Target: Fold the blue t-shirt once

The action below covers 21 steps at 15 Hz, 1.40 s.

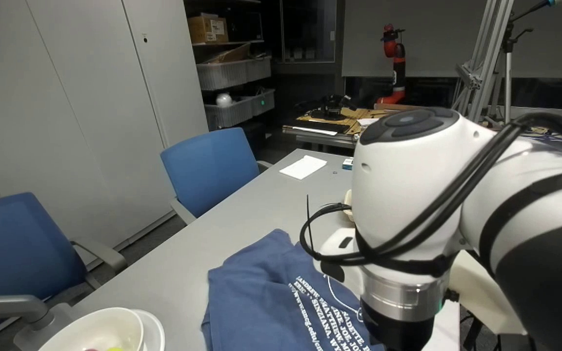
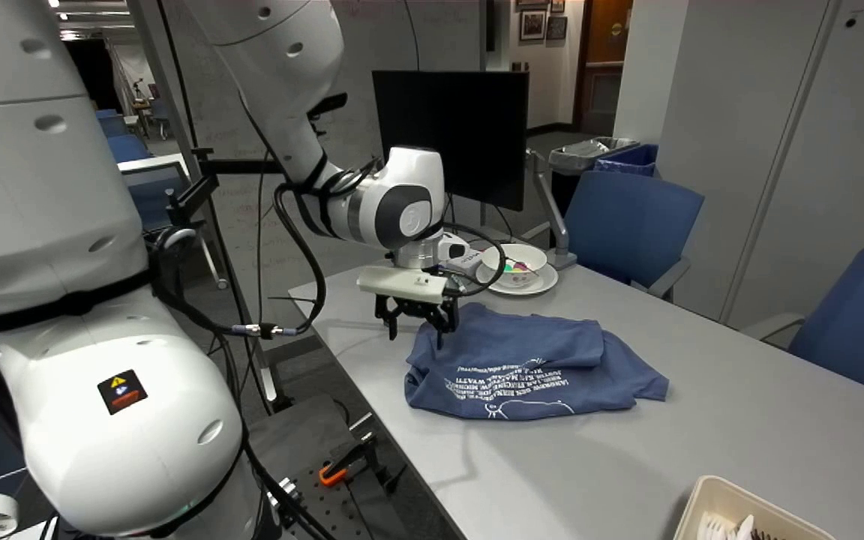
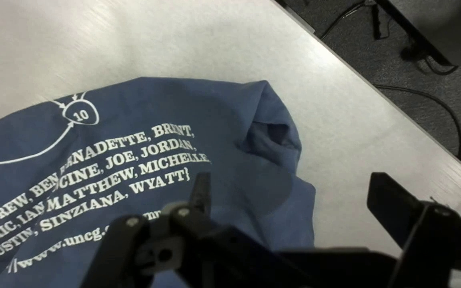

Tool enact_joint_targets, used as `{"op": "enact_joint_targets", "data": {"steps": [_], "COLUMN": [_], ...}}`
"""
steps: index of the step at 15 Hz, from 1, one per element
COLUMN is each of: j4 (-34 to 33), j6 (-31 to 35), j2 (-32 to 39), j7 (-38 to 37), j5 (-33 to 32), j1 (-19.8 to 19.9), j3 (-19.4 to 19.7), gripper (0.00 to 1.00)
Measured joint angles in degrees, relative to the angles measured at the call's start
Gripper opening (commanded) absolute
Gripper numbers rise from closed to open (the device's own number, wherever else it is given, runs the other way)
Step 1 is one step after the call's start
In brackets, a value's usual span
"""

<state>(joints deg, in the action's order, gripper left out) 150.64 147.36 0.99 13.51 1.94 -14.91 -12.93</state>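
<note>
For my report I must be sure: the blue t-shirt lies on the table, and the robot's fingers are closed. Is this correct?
The fingers are not closed: the wrist view shows them apart. The blue t-shirt does lie on the table.

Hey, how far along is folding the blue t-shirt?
Done: the blue t-shirt lies on the table, partly overlapping itself; whether that's the fold, I can't tell. In hand: nothing; the open gripper is above the shirt's edge, holding no cloth. Left: if it isn't, probably gripping an edge, folding it over and releasing.
</note>
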Motion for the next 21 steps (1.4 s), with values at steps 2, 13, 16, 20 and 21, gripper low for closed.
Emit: {"op": "enact_joint_targets", "data": {"steps": [2, 13, 16, 20, 21], "j4": [0.7, 0.5, -0.6, -3.2, -3.8], "j6": [3.3, 12.7, 12.7, 12.7, 12.7], "j2": [1.7, 10.7, 13.1, 16.2, 16.9], "j7": [-0.6, -28.9, -33.6, -37.2, -37.5], "j5": [-0.1, -28.8, -34.1, -41.0, -41.9], "j1": [0.0, -4.6, -5.9, -6.2, -6.2], "j3": [-0.7, 1.1, 2.9, 7.6, 8.8], "gripper": [1.00, 0.96, 0.95, 0.93, 0.88]}}
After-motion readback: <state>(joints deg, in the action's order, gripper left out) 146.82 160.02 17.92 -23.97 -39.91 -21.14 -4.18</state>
